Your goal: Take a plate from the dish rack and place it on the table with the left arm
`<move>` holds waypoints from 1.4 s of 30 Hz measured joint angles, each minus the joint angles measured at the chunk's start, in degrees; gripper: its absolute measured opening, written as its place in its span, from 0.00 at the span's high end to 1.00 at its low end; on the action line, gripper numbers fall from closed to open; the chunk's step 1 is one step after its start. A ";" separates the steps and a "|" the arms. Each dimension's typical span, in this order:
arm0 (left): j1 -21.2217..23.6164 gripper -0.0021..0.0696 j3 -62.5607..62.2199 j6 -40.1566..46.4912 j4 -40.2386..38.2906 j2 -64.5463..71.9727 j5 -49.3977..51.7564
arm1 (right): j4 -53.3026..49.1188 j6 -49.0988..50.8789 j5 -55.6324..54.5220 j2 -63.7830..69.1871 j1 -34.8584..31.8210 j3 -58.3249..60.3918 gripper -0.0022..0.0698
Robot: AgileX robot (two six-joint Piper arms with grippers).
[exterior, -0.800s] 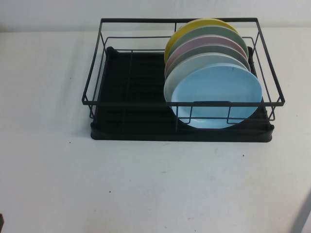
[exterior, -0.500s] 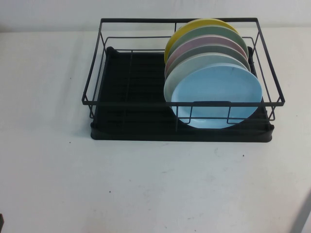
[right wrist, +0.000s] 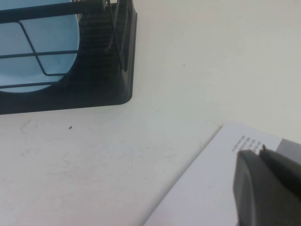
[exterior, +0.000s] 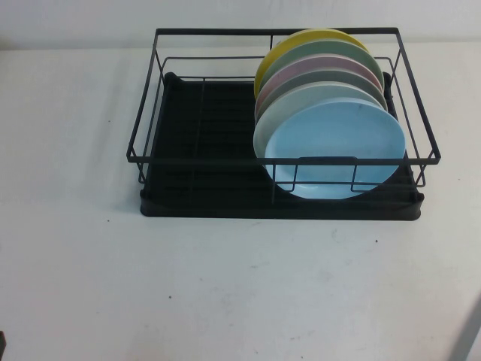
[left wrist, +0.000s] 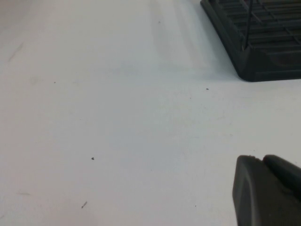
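The light blue plate (exterior: pixel 334 150) stands on edge at the front of a row of plates in the right half of the black wire dish rack (exterior: pixel 203 135), which sits on the white table (exterior: pixel 225 286). In the right wrist view the plate (right wrist: pixel 42 42) shows behind the rack's wires. My left gripper (left wrist: pixel 257 159) is shut and empty, low over bare table near the rack's front left corner (left wrist: pixel 263 61). My right gripper (right wrist: pixel 258 150) is shut and empty, near the rack's front right corner (right wrist: pixel 108 80). Neither gripper shows in the high view.
Behind the blue plate stand a white plate (exterior: pixel 279 120), a grey-green plate (exterior: pixel 323 77), a pink plate (exterior: pixel 316 66), a green plate (exterior: pixel 323 51) and a yellow plate (exterior: pixel 301 39). The rack's left half holds nothing. A white printed sheet (right wrist: pixel 207 188) lies under my right gripper.
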 joint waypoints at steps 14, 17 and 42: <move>0.00 0.98 0.00 0.00 0.00 0.00 0.00 | 0.00 0.00 0.00 0.00 0.00 0.00 1.00; 0.00 0.98 0.00 0.00 0.00 0.00 0.00 | 0.00 0.00 0.00 0.00 0.00 0.00 1.00; 0.00 0.98 0.11 -23.94 -28.22 0.00 -10.91 | 0.00 -3.04 0.09 0.00 0.00 0.00 1.00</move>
